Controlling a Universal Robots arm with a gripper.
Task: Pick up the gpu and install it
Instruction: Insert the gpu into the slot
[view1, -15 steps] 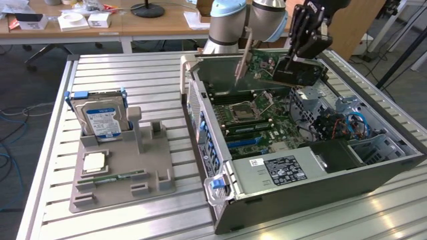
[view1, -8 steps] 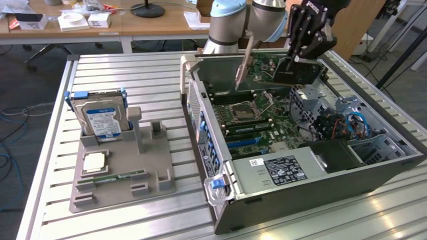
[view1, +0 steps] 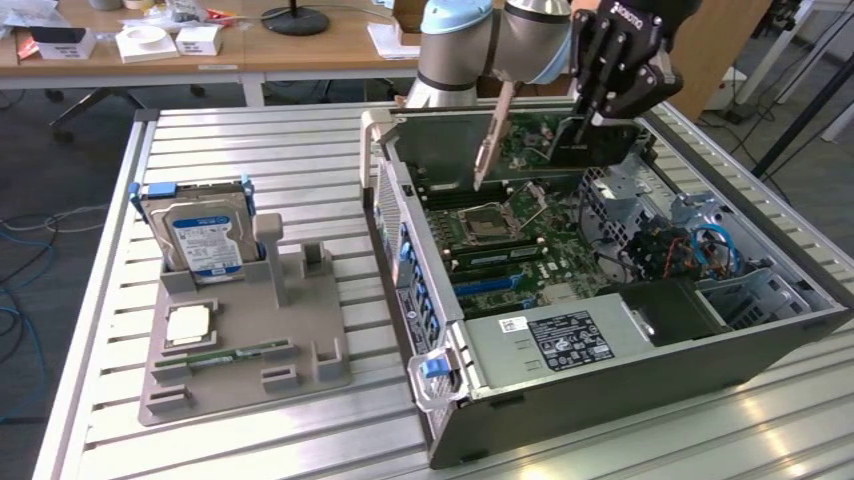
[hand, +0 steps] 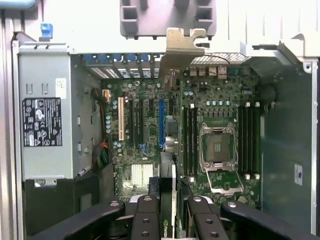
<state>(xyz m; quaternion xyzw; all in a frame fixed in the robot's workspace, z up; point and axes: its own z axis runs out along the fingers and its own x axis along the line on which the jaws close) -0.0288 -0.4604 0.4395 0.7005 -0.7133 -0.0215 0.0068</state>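
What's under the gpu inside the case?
Motherboard, with its blue slot and empty CPU socket. The gpu, gripped by the hand, hides the strip directly beneath it.

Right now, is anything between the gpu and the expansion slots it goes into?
Nothing visible. The gpu hangs in the fingers over the open case; the expansion slots on the motherboard lie bare.
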